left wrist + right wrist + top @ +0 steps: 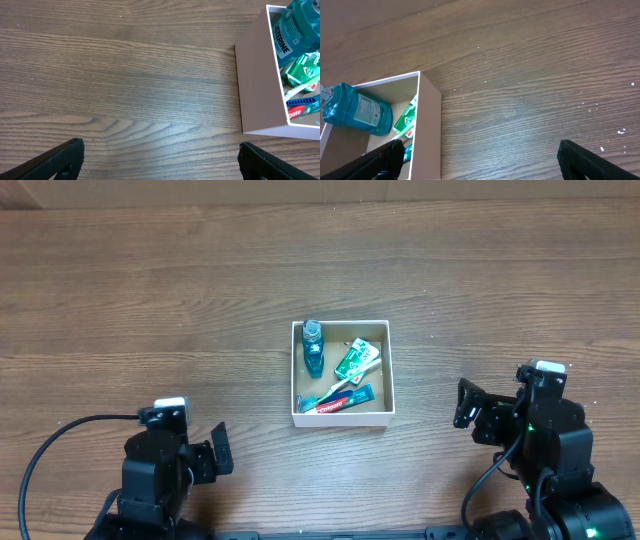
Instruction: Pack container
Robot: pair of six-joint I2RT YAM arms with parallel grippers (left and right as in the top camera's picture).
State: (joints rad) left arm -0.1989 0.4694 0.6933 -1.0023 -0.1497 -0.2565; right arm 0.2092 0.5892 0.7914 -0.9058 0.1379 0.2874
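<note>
The container (390,370), a shallow square box with white walls and a brown floor, sits at the table's middle. Inside lie a blue mouthwash bottle (313,348), a green packet (357,359), a toothbrush (333,390) and a toothpaste tube (340,401). The container also shows in the left wrist view (257,85) and the right wrist view (430,115). My left gripper (212,452) is open and empty at the front left, away from the container. My right gripper (466,406) is open and empty, to the right of the container.
The wooden table (150,300) stretches around the container. A black cable (45,450) loops by the left arm's base.
</note>
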